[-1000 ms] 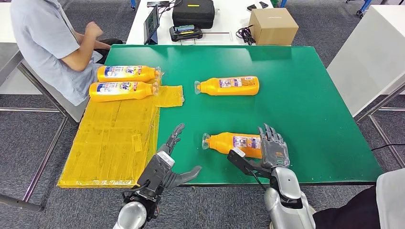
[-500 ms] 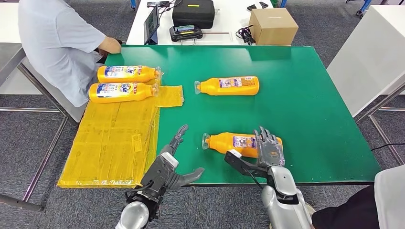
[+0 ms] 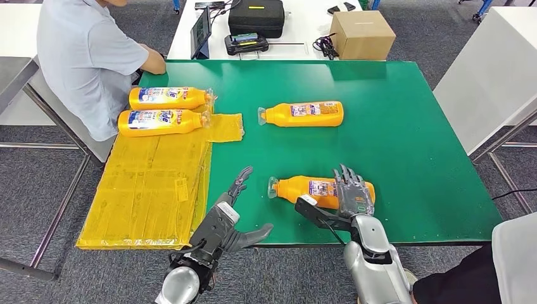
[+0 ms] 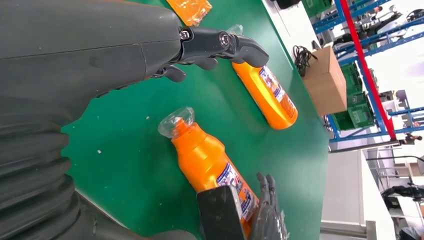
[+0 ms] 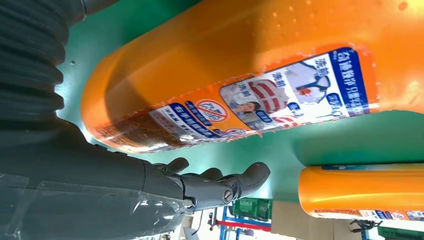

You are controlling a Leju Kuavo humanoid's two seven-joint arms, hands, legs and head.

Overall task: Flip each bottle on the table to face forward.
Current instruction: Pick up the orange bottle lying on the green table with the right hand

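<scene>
Flanking nearest bottle (image 3: 316, 189): left hand, right hand.

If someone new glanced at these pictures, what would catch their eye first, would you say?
Probably the orange bottle lying on its side near the green table's front edge, with the right hand spread over its base end. The left hand hangs open beside it, and two more bottles lie on yellow sheeting.

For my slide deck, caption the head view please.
Right hand reaching over the nearest orange bottle on the green table, left hand open beside it.
</scene>
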